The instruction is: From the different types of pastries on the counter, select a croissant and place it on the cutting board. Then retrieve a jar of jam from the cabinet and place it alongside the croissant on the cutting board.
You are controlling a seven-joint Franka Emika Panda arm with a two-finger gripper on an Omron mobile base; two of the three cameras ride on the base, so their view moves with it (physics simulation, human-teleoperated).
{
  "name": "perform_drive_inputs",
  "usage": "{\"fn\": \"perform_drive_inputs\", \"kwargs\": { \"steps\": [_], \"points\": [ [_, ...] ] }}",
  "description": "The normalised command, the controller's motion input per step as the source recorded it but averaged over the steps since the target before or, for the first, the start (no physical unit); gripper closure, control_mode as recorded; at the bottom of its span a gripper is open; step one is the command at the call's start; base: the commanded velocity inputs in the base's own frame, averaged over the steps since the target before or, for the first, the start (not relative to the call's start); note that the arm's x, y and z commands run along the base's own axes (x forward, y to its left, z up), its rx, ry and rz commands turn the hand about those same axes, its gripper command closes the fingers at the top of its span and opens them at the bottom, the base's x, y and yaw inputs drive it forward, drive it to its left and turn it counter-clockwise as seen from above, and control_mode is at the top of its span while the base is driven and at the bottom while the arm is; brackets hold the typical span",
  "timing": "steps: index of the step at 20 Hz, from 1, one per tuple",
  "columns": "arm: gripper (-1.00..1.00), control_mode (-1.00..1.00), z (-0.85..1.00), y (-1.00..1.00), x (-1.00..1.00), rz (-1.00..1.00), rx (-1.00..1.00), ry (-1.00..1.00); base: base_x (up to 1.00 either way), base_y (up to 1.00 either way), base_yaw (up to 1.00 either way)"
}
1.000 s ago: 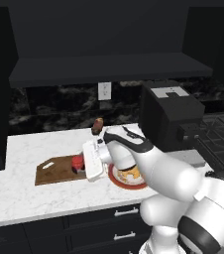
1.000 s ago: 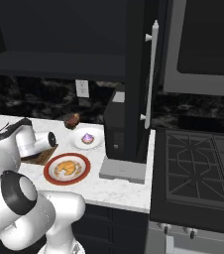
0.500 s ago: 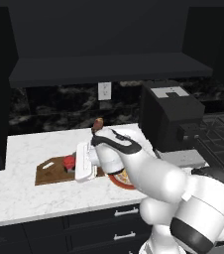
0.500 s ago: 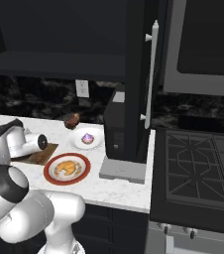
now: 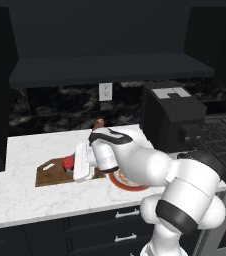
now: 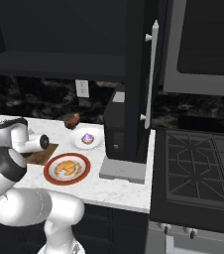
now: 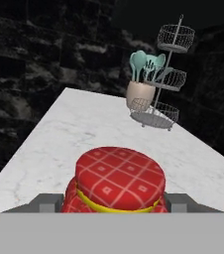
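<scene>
Pincer point(image 7: 115, 202): closed on the jar, a finger point(image 7: 48, 202) at each side of it, jaws about half apart.
Jar point(image 5: 68, 163): red, checked cloth top, held just above the board; from the hand camera it sits between the fingertips.
Board point(image 5: 50, 174): brown, flat on the worktop point(image 5: 25, 195), left of the plate.
Croissant point(image 6: 68, 167): on the red-rimmed plate point(image 6: 52, 177), not on the board.
Cupcake point(image 6: 87, 138): on a white dish behind the plate.
Brown pastry point(image 6: 72, 120): near the back wall.
Wire rack point(image 7: 163, 74): far end of the worktop, utensil pot point(image 7: 140, 94) beside it.

Bare counter point(image 7: 84, 129) ahead; wire rack point(image 7: 161, 94) beyond.
</scene>
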Motion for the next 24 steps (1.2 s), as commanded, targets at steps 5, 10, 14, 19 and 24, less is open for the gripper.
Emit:
{"fn": "perform_drive_inputs", "kwargs": {
  "steps": [5, 10, 14, 19, 24],
  "points": [
    [1.0, -1.0, -0.19, 0.0, 0.27, 0.0, 0.01, 0.0, 0.0, 0.0, 0.0],
    [1.0, -1.0, -0.1, 0.04, 0.39, 0.0, 0.02, 0.0, 0.0, 0.0, 0.0],
    [1.0, -1.0, -0.22, 0.01, 0.08, 0.07, 0.03, 0.06, 0.0, 0.0, 0.0],
    [1.0, -1.0, -0.26, 0.0, 0.01, 0.09, 0.04, 0.12, 0.0, 0.0, 0.0],
    [1.0, -1.0, -0.19, 0.07, 0.36, 0.02, 0.04, 0.09, 0.0, 0.0, 0.0]
  ]
}}
